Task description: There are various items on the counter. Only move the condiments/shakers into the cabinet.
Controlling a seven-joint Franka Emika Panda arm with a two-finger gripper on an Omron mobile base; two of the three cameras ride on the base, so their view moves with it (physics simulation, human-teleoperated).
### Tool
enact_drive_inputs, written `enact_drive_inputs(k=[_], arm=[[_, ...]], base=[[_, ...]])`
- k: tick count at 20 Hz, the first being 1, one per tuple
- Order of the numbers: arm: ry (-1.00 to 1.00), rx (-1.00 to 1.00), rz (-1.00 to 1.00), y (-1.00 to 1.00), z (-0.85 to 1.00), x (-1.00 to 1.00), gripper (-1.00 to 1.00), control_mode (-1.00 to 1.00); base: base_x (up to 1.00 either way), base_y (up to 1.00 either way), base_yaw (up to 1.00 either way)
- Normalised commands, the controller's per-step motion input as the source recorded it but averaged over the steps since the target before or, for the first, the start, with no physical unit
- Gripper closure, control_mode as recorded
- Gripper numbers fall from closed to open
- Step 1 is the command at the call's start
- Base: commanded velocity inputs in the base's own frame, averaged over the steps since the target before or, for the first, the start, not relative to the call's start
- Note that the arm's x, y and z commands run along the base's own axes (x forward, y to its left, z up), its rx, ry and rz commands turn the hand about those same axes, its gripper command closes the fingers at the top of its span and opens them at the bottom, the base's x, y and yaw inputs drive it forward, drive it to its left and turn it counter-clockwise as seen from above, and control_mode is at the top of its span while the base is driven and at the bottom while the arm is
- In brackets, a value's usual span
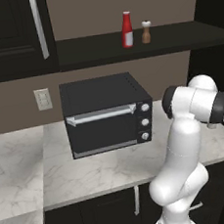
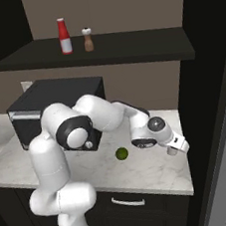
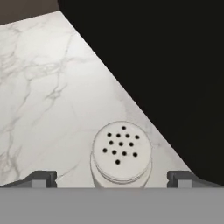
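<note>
A white shaker (image 3: 121, 155) with a perforated lid stands on the marble counter (image 3: 43, 87), seen from above. My gripper (image 3: 111, 179) is open above it, one fingertip (image 3: 41, 178) on each side and neither touching it. In the right base view the gripper (image 2: 175, 150) hangs low over the counter (image 2: 157, 167) at its right end. The red squeeze bottle (image 1: 127, 29) (image 2: 64, 35) and the brown wooden shaker (image 1: 146, 32) (image 2: 88, 39) stand upright side by side on the cabinet's open shelf (image 1: 184, 34) (image 2: 142, 48).
A small green fruit (image 2: 121, 154) lies on the counter left of the hand. A black toaster oven (image 1: 107, 114) (image 2: 34, 112) sits against the back wall. A tall dark panel (image 3: 175, 65) (image 2: 203, 99) rises close beside the white shaker.
</note>
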Motion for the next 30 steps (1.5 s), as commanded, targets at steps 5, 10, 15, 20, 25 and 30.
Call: enact_drive_inputs(k=[5, 10, 15, 20, 25, 30], arm=[[-0.03, 0.00, 0.00, -0.10, -0.12, 0.23, 1.00, -1.00], [-0.01, 0.00, 0.00, -0.06, -0.07, 0.12, 1.00, -1.00], [-0.12, 0.00, 0.01, 0.00, 0.41, -0.33, 1.00, -1.00], [-0.09, 0.00, 0.05, 0.13, 1.00, -0.60, 1.00, -1.00], [0.00, 0.00, 0.06, 0.33, 1.00, -0.58, 1.00, -1.00], [0.00, 0.00, 0.07, 0.35, 1.00, -0.48, 1.00, -1.00]], base=[[0.00, 0.00, 0.00], [0.00, 0.00, 0.00], [0.00, 0.00, 0.00], [0.00, 0.00, 0.00], [0.00, 0.00, 0.00], [0.00, 0.00, 0.00]])
